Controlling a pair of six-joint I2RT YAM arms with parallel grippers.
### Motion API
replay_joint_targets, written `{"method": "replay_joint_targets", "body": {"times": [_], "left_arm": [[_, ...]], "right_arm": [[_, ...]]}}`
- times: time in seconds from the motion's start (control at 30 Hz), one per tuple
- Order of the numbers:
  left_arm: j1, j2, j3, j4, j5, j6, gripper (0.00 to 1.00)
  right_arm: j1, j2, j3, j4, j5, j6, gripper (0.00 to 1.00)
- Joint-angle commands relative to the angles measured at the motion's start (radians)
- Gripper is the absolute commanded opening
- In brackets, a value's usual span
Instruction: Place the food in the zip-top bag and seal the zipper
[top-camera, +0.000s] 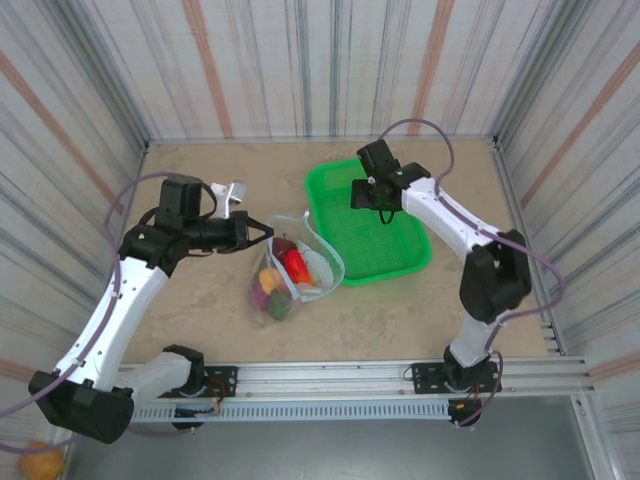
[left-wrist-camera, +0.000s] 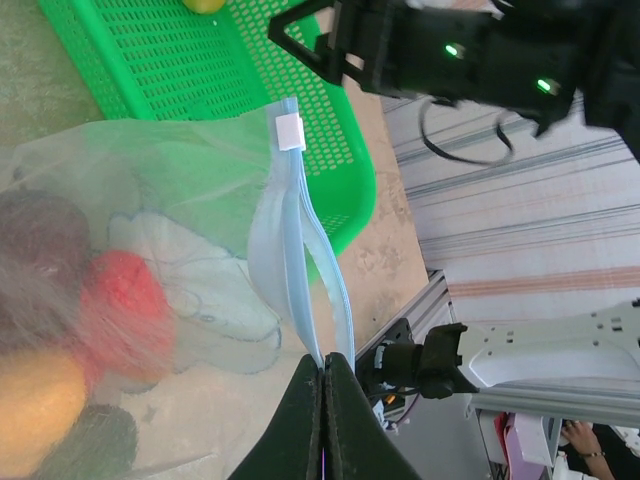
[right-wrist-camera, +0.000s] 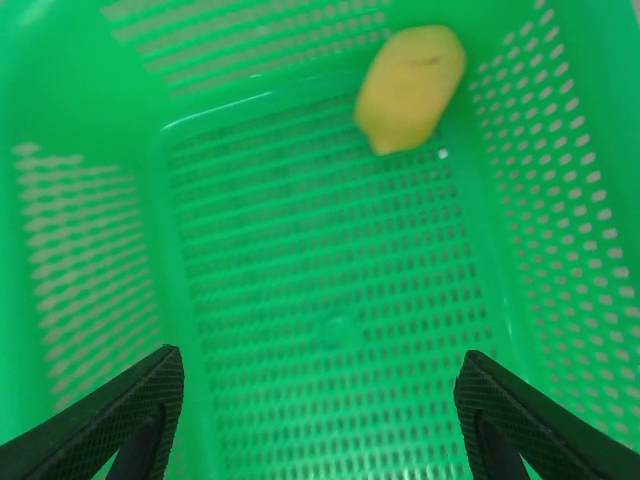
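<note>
L gripper is clamped on one end of the zipper, prob. to hold the bag mouth up & open toward the tray. Bag lies on the table just left of the tray, w/ most food inside. R gripper, fingers apart, hovers over the tray, prob. lining up on the one yellow piece by a tray wall.

Bright, even light comes from above, and the overhead view is sharp with soft, faint shadows. Close beside the closed left claw, the bag looks fairly sharp, the food only hazy through the plastic. Ahead of the spread right claw, the yellow piece and tray mesh look soft.
</note>
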Motion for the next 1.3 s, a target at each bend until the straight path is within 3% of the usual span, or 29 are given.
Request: {"method": "replay_joint_targets", "body": {"times": [0.0, 0.47, 0.87, 1.17, 1.27], "left_arm": [[0.000, -0.016, -0.032, 0.023, 0.026, -0.013, 0.00], [-0.013, -0.038, -0.058, 0.029, 0.008, -0.012, 0.00], [-0.013, -0.028, -0.053, 0.007, -0.010, -0.005, 0.00], [-0.014, -0.026, -0.064, 0.008, -0.017, -0.011, 0.00], [-0.014, -0.028, -0.057, 0.001, -0.019, -0.009, 0.00]], "right_arm": [[-0.026, 0.090, 0.102, -0.062, 0.062, -0.014, 0.78], [-0.105, 0.443, 0.403, -0.073, 0.077, 0.026, 0.83], [-0.121, 0.578, 0.483, -0.045, 0.057, 0.044, 0.69], [-0.128, 0.563, 0.458, -0.028, 0.057, 0.008, 0.47], [-0.122, 0.511, 0.412, -0.005, 0.062, 0.000, 0.45]]}}
